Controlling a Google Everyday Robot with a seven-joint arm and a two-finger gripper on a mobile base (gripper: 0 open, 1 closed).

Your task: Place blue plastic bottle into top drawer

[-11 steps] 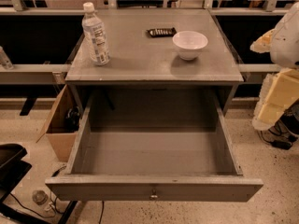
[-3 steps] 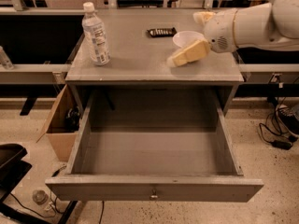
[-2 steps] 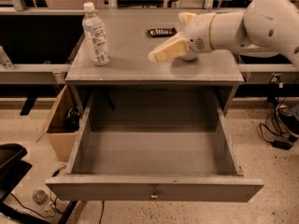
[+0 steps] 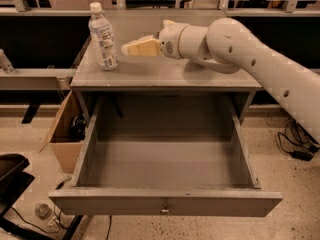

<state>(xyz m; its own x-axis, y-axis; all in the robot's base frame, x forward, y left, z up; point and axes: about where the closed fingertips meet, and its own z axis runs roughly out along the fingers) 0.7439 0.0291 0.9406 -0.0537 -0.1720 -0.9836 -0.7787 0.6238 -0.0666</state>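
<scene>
The bottle (image 4: 102, 37) stood upright on the left front part of the worktop (image 4: 165, 75), cap up, its long axis vertical, close to the left edge. The claw (image 4: 131, 48) hung just to its right, near label height and a little above the worktop, pointing leftward at the bottle with only a narrow gap between tip and label; they were not touching. The claw was spread open, and it carried nothing. The single arm (image 4: 260, 59) reached in from the right, crossing over the right half of the worktop. Nothing stood between claw and bottle, so a short leftward reach looked like the next need, taken gently, since a tall light bottle could tip if nudged. Below the worktop, the drawer (image 4: 165, 202) was pulled fully open toward the camera and held nothing, leaving a free path down into it. A box (image 4: 62, 134) sat on the floor beside the drawer's left wall.
</scene>
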